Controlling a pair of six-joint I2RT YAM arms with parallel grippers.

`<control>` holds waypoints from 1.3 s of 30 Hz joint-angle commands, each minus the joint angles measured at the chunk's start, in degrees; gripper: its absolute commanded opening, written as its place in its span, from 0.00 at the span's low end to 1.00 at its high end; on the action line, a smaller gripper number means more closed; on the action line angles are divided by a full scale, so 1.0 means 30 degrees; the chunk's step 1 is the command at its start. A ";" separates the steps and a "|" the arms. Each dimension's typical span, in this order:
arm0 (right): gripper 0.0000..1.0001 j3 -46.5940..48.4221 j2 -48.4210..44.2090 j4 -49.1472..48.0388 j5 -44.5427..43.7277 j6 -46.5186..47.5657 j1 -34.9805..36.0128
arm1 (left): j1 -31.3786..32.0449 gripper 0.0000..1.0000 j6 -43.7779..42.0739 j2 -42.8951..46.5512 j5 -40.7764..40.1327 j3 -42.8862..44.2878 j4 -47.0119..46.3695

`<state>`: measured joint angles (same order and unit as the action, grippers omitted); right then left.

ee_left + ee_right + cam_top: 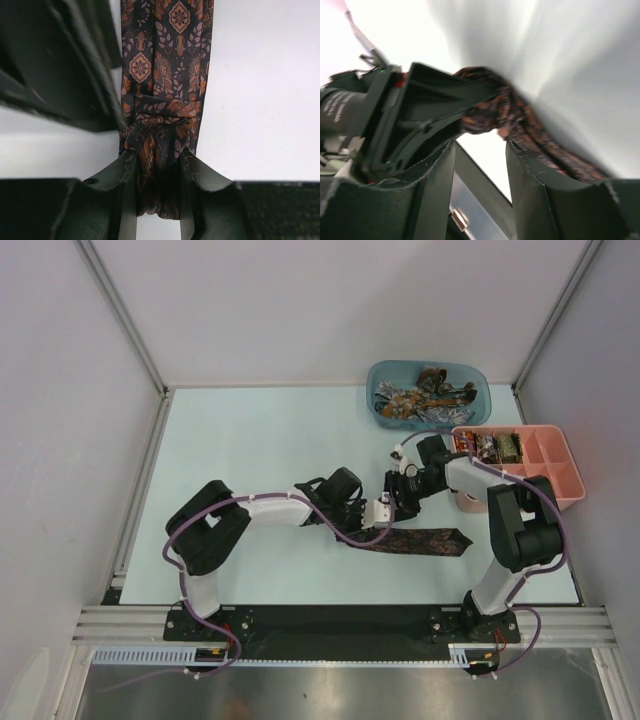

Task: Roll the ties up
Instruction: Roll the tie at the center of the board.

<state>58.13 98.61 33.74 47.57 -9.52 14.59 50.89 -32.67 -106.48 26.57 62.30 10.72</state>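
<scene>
A dark brown tie (425,540) with an orange pattern lies flat on the table near the front, its pointed end to the right. Its left end is bunched into a small fold. My left gripper (381,513) is shut on that fold, and in the left wrist view the tie (167,60) runs away from the gripper (157,172) with fabric pinched between both fingers. My right gripper (399,500) hovers just behind it. Seen from the right wrist, that gripper (480,150) stands open with nothing between its fingers, and the tie (520,120) lies just past the fingertips.
A blue tub (470,415) at the back right holds several more ties (425,395). A pink compartment tray (550,455) stands to its right, with rolled ties in its far left cells. The right arm's body (60,65) crowds the left wrist view.
</scene>
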 commanded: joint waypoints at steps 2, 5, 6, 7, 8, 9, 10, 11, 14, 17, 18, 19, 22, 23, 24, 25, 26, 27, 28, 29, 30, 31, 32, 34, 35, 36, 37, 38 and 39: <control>0.50 -0.0860 0.0582 -0.1165 0.1545 -0.1103 0.0818 | 0.0057 0.32 -0.0362 -0.0924 -0.1356 0.0530 0.1846; 0.49 -0.0948 0.1463 -0.1986 0.1663 -0.1484 0.1054 | 0.0057 0.36 -0.0244 -0.0954 -0.1297 0.0473 0.1672; 0.47 -0.1006 0.1641 -0.2191 0.1546 -0.1630 0.1258 | 0.0057 0.37 -0.0186 -0.0982 -0.1326 0.0473 0.1671; 0.46 -0.1094 0.1759 -0.2802 0.1458 -0.1777 0.1347 | 0.0057 0.37 -0.0215 -0.1012 -0.1268 0.0443 0.1671; 0.43 -0.1211 0.1847 -0.3011 0.1399 -0.1952 0.1406 | 0.0057 0.37 -0.0215 -0.1012 -0.1326 0.0443 0.1671; 0.37 -0.1328 0.1877 -0.3216 0.1370 -0.2041 0.1493 | 0.0057 0.38 -0.0215 -0.1012 -0.1326 0.0414 0.1642; 0.35 -0.1329 0.1906 -0.3479 0.1137 -0.2071 0.1494 | 0.0057 0.38 -0.0273 -0.0983 -0.1297 0.0414 0.1641; 0.33 -0.1387 0.1935 -0.3482 0.1077 -0.2071 0.1465 | 0.0057 0.38 -0.0303 -0.0954 -0.1268 0.0327 0.1641; 0.22 -0.1475 0.2140 -0.3511 0.1223 -0.2042 0.1494 | 0.0057 0.38 -0.0391 -0.0924 -0.1152 0.0238 0.1641; 0.06 -0.1505 0.2170 -0.3482 0.1135 -0.1867 0.1465 | 0.0057 0.40 -0.0450 -0.0924 -0.1297 0.0180 0.1641; 0.00 -0.1505 0.2228 -0.3279 0.0903 -0.1779 0.1465 | 0.0057 0.42 -0.0449 -0.0866 -0.1297 0.0151 0.1583; 0.00 -0.1476 0.2286 -0.3103 0.0698 -0.1488 0.1407 | 0.0028 0.43 -0.0449 -0.0807 -0.1268 0.0063 0.1525; 0.00 -0.1505 0.2578 -0.2371 -0.0006 -0.0844 0.1115 | -0.0205 0.59 -0.0014 -0.0165 -0.1210 -0.0403 0.0825; 0.00 -0.1476 0.2638 -0.2136 -0.0269 -0.0667 0.0910 | -0.0381 0.65 0.0193 0.0128 -0.0658 -0.0609 0.0067; 0.00 -0.1447 0.2784 -0.1641 -0.0793 -0.0404 0.0763 | -0.0673 0.68 0.0456 0.0798 -0.0421 -0.0843 -0.0376; 0.00 -0.1388 0.2959 -0.1375 -0.1060 -0.0198 0.0646 | -0.0821 0.71 0.0836 0.1094 -0.0186 -0.1223 -0.0757; 0.00 -0.1301 0.3048 -0.1140 -0.1323 0.0152 0.0413 | -0.0909 0.75 0.0985 0.1417 0.0338 -0.1459 -0.1457; 0.00 -0.1300 0.3049 -0.0761 -0.1790 0.0300 0.0352 | -0.1055 0.77 0.1160 0.1681 0.0488 -0.1664 -0.1870; 0.00 -0.1271 0.3049 -0.0612 -0.1998 0.0418 0.0294 | -0.1085 0.79 0.1394 0.2176 0.0664 -0.2159 -0.2309; 0.00 -0.1271 0.3049 -0.0495 -0.2203 0.0593 0.0264 | -0.1086 0.84 0.1483 0.2326 0.0840 -0.2367 -0.3039; 0.00 -0.1271 0.3049 -0.0348 -0.2524 0.0624 0.0235 | -0.1086 0.85 0.1542 0.2415 0.1335 -0.2514 -0.3249; 0.00 -0.1271 0.3049 -0.0289 -0.2672 0.0682 0.0292 | -0.1086 0.86 0.1688 0.2329 0.1572 -0.2429 -0.3309; 0.00 -0.1271 0.2991 -0.0259 -0.3051 0.0683 0.0322 | -0.1086 0.88 0.1834 0.2212 0.1806 -0.2341 -0.3339; 0.00 -0.1212 0.3077 -0.0201 -0.3259 0.0683 0.0381 | -0.1057 0.89 0.1865 0.1832 0.2538 -0.2049 -0.3398; 0.00 -0.1154 0.3165 -0.0200 -0.3318 0.0683 0.0439 | -0.1056 0.91 0.1865 0.1685 0.2860 -0.1989 -0.3485; 0.00 -0.1125 0.3224 -0.0200 -0.3347 0.0654 0.0498 | -0.1056 0.91 0.1923 0.1596 0.3269 -0.1959 -0.3515; 0.00 -0.1066 0.3225 -0.0200 -0.3347 0.0653 0.0556 | -0.1056 0.91 0.1837 0.1422 0.3505 -0.1959 -0.4095; 0.00 -0.1066 0.3283 -0.0200 -0.3318 0.0653 0.0615 | -0.0998 0.91 0.1807 0.1333 0.3624 -0.1959 -0.4275; 0.00 -0.1037 0.3399 -0.0287 -0.3260 0.0653 0.0731 | -0.0998 0.92 0.1777 0.1216 0.3654 -0.1959 -0.4509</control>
<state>54.61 106.61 32.08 45.04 -10.24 15.66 47.77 -28.32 -102.10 32.32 55.55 1.96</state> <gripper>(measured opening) 0.009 0.911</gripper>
